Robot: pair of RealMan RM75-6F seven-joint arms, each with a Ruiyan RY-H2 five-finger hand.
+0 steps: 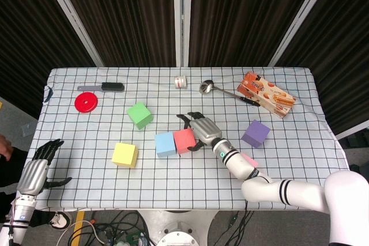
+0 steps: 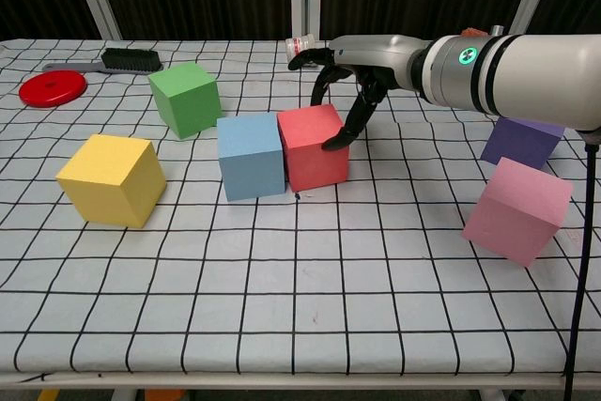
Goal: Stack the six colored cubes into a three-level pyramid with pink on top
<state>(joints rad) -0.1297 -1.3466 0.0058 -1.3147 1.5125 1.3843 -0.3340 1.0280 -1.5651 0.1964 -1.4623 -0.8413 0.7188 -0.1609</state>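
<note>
Right hand (image 1: 202, 128) in head view: fingers behind red foam cube (image 1: 184, 140), which touches light-blue foam cube (image 1: 165, 144). Left hand (image 1: 36, 168) spread, empty, at table's near-left edge.

Chest view: fingertip (image 2: 331, 146) touches red cube's right face; pink foam cube (image 2: 517, 210) tilted, near right edge.

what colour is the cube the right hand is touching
Red cube, beside the right hand; clearest in the chest view.

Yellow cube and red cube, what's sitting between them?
The blue cube, touching the red cube, apart from the yellow cube; clearest in the chest view.
</note>
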